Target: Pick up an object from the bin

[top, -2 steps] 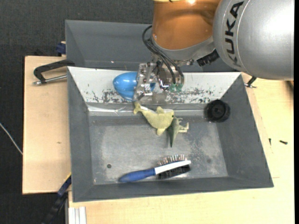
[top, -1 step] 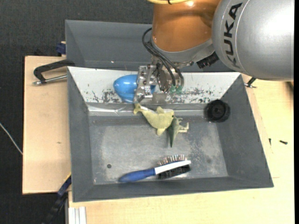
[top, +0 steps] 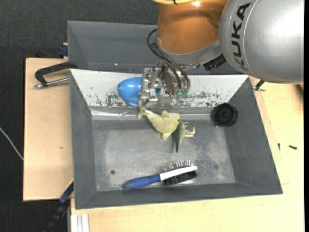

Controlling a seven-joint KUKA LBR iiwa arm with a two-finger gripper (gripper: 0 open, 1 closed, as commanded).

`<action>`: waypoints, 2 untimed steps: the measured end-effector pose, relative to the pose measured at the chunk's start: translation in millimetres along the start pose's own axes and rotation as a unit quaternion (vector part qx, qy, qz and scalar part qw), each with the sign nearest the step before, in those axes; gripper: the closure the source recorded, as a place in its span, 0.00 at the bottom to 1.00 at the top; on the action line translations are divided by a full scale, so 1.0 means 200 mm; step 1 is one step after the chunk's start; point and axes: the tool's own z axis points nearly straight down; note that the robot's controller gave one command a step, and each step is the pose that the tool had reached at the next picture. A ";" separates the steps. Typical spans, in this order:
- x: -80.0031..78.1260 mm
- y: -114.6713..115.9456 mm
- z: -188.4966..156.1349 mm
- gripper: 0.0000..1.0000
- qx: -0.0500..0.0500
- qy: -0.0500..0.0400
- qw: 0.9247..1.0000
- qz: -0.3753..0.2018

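My gripper [top: 157, 89] hangs at the back of the bin, near the middle of the rear wall. Directly below it lies a yellowish-green toy animal [top: 162, 122], its near end just under the gripper's lower edge; whether they touch I cannot tell. A shiny blue egg-shaped ball [top: 128, 91] rests against the rear wall, right beside the gripper on its left. A thin dark green piece [top: 178, 137] lies next to the toy on its right.
A black round knob [top: 224, 114] sits at the back right of the bin. A brush with a blue handle and a white-and-black head [top: 164, 176] lies along the front wall. The arm's orange cover and cables hang above the gripper.
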 end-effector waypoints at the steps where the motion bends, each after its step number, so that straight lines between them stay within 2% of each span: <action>1: 0.08 -0.19 0.80 1.00 0.001 0.007 1.000 0.018; 2: 0.31 -0.30 0.42 1.00 0.000 0.000 1.000 0.020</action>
